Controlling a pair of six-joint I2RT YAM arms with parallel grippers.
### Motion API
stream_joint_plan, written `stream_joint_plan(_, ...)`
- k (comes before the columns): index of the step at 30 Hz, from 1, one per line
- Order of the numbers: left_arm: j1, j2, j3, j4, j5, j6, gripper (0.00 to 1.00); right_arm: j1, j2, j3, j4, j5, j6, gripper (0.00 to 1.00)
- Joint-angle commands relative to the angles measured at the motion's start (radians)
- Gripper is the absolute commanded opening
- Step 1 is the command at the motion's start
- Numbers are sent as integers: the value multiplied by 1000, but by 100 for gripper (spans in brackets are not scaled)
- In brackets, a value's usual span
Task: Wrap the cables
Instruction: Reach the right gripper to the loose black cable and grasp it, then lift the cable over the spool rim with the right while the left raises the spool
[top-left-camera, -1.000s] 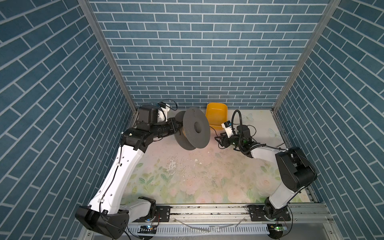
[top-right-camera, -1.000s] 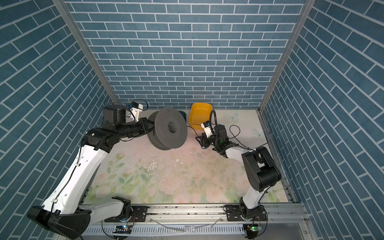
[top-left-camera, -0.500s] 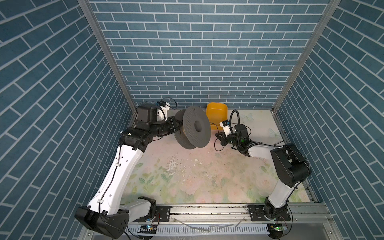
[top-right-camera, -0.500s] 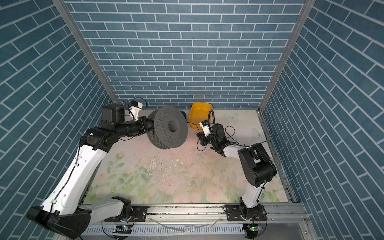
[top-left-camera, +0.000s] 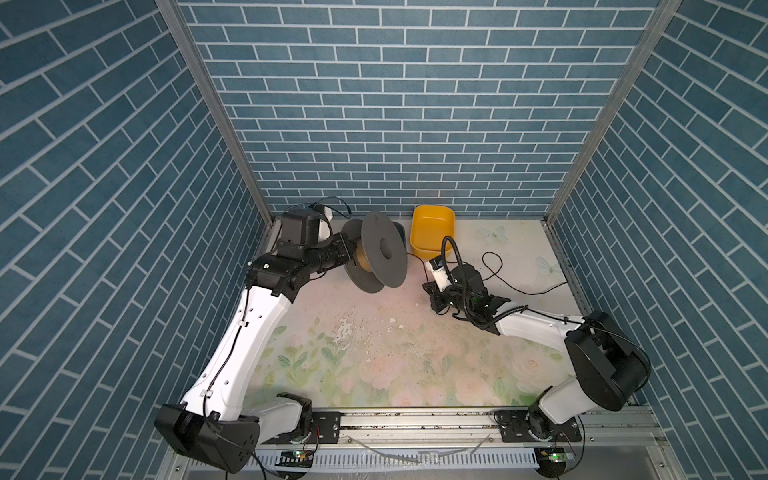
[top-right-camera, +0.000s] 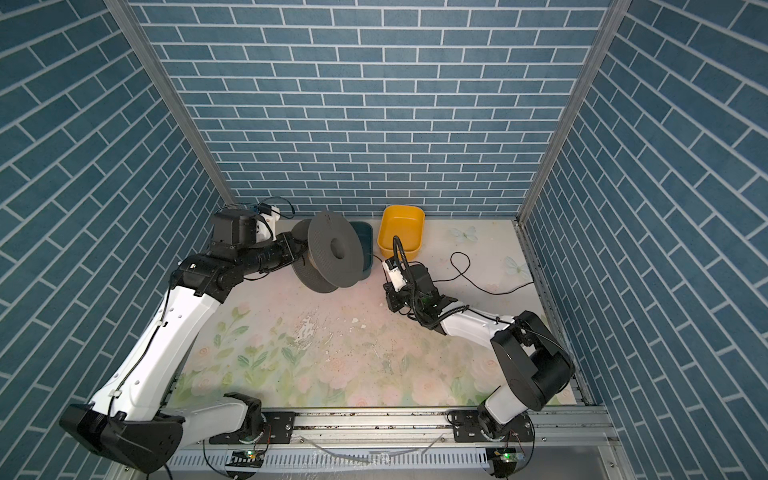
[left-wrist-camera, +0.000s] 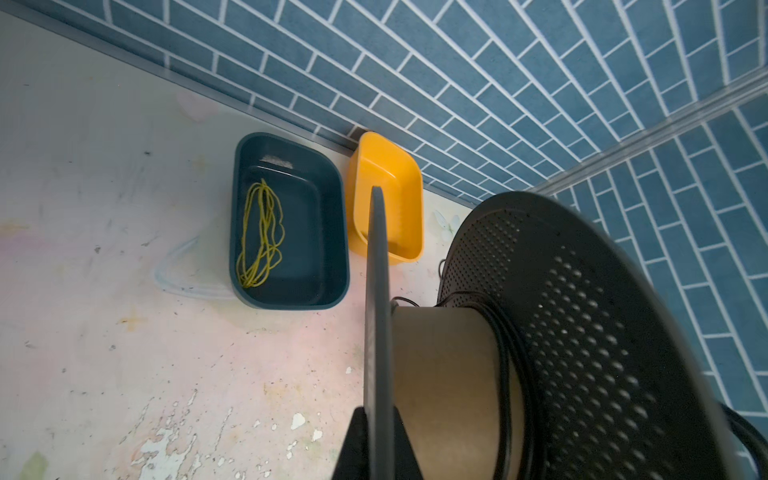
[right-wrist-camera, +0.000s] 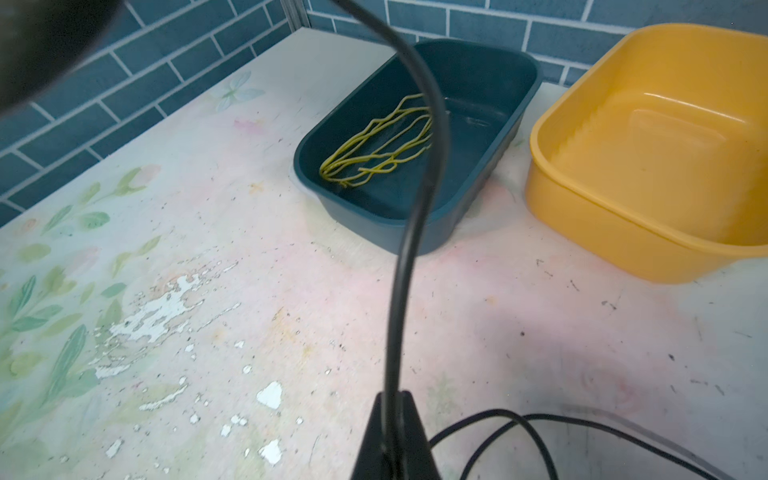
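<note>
Floral tabletop (top-left-camera: 374, 353), blue brick walls (top-left-camera: 395, 124). Jaws of right gripper (right-wrist-camera: 392, 405) closed tight on black cable (right-wrist-camera: 392, 324). It arcs up from there toward the spool (top-left-camera: 382, 253), and slack loops lie on the table just beside the gripper. The left gripper (left-wrist-camera: 377, 419) pinches one spool flange, with a few cable turns on the core. Farther back, a blue tray (left-wrist-camera: 309, 257) holds yellow strands (left-wrist-camera: 262, 232), with a yellow tub (left-wrist-camera: 399, 174) beside it.

Soft, even light falls from above, bright on the table (top-left-camera: 374, 353), with only a faint shadow beneath the spool (top-left-camera: 374, 268). Both top views look crisp. Close to the wrist lenses, the cable (right-wrist-camera: 420, 208) and spool flange blur; bricks bow.
</note>
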Motion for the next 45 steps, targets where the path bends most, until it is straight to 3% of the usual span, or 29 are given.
stream_joint_plan(1, -9, -6, -24, 123, -108, -14, 0, 81, -27, -4, -99, 151, -36, 0)
stream_joint_plan(4, -30, 0, -28, 130, -194, 3, 0, 151, -26, 22, -139, 214, -80, 0)
stream_joint_plan(7, -109, 5, -11, 103, -370, 76, 0, 204, -12, 59, -177, 241, -116, 0)
stream_joint_plan(11, -167, 25, -9, 77, -505, 120, 0, 272, -16, 80, -189, 269, -170, 0)
stream_joint_plan(16, -242, 72, 32, 9, -693, 195, 0, 341, -23, 152, -306, 269, -256, 0)
stream_joint_plan(19, -281, 124, 79, -55, -775, 223, 0, 366, -54, 153, -305, 203, -291, 0)
stream_joint_plan(25, -287, 146, 82, -21, -699, 185, 0, 402, -65, 180, -313, 173, -310, 0)
stream_joint_plan(37, -333, 243, 123, -128, -789, 257, 0, 425, -194, 214, -296, 282, -307, 0)
stream_joint_plan(45, -391, 236, 117, -201, -732, 272, 0, 417, -138, 334, -332, 573, -244, 0)
